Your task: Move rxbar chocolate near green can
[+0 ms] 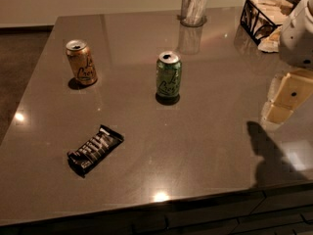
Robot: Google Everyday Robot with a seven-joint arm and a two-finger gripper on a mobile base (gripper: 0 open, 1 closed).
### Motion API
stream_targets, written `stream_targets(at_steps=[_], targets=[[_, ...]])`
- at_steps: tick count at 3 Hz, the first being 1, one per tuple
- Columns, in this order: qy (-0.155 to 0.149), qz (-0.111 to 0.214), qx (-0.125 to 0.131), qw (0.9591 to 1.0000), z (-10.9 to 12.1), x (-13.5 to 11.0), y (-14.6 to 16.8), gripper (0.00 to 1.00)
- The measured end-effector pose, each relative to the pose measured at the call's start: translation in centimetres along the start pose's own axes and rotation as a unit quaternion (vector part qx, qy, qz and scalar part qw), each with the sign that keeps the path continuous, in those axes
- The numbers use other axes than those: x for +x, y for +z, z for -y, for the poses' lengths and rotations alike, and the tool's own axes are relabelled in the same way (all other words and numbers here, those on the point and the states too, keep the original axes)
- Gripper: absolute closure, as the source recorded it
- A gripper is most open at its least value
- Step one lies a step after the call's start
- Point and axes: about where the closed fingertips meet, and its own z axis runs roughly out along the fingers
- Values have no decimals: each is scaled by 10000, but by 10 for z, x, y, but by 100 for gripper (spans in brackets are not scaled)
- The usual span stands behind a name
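The rxbar chocolate (95, 150) lies flat on the grey table (205, 146) at the front left, in a black wrapper with white lettering. The green can (168, 77) stands upright near the middle of the table, up and to the right of the bar and well apart from it. My gripper (283, 99) hangs at the right edge of the view, above the table, to the right of the green can and far from the bar. It holds nothing that I can see.
An orange-gold can (81, 62) stands upright at the back left. A clear cup (193, 6) stands at the back middle. A black wire basket (264, 16) with napkins sits at the back right. The table's front edge runs along the bottom.
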Motion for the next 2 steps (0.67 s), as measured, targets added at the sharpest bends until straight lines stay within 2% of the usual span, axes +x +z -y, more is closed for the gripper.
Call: stream_targets(at_steps=[1, 2], targets=[[0, 0, 1, 10000, 0, 0, 0, 0], [-279, 69, 4, 9996, -6, -22, 7, 0]])
